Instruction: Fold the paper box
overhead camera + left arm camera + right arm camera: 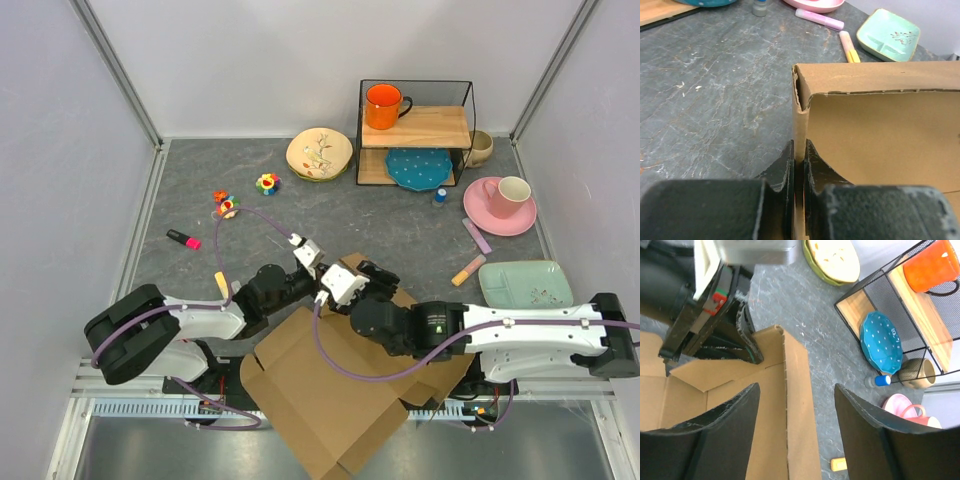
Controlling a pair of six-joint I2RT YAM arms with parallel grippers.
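**Pinched at the corner, set to fold**

Shows the left gripper (pixel 800 147) clamped tight on the upright edge of a raised flap of the paper box (pixel 330 395), board sandwiched between both pads. Shows the right gripper (pixel 797 387) spread wide, straddling the perforated crease of the neighbouring wall and seemingly not touching it. Reaches in nearly level from the left, well above the tabletop; comes across from the right, tipped down over the sheet. Lies midway along the near edge of the table, far flaps lifted, near part spread out past that edge. Likely light, stiff across the panels, weak along the creases; dry board, unlikely to slip. Best held close to a fold line near a corner, never mid-panel, for fear of buckling.
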